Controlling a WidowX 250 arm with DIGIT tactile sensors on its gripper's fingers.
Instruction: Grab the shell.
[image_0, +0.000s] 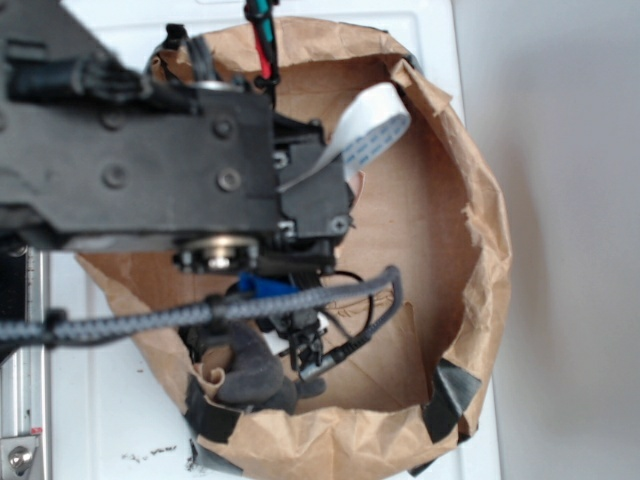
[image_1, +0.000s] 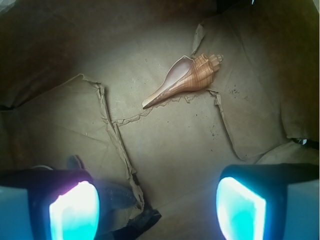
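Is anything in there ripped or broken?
Yes. The brown paper lining the bottom is torn: ragged rips run beside the shell and down toward the open gripper. The shell looks whole. Dark tape patches the paper rim, so it seems mended before.

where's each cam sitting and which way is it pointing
exterior: sits above the scene and looks straight down; the black robot arm with its cables covers much of the brown paper bag.
wrist: sits on the arm just behind the gripper and looks down at the bag floor; two glowing fingers frame the bottom edge, wide apart, with the shell lying ahead of them.
shared: both show the inside of the bag; the shell shows only in the wrist view.
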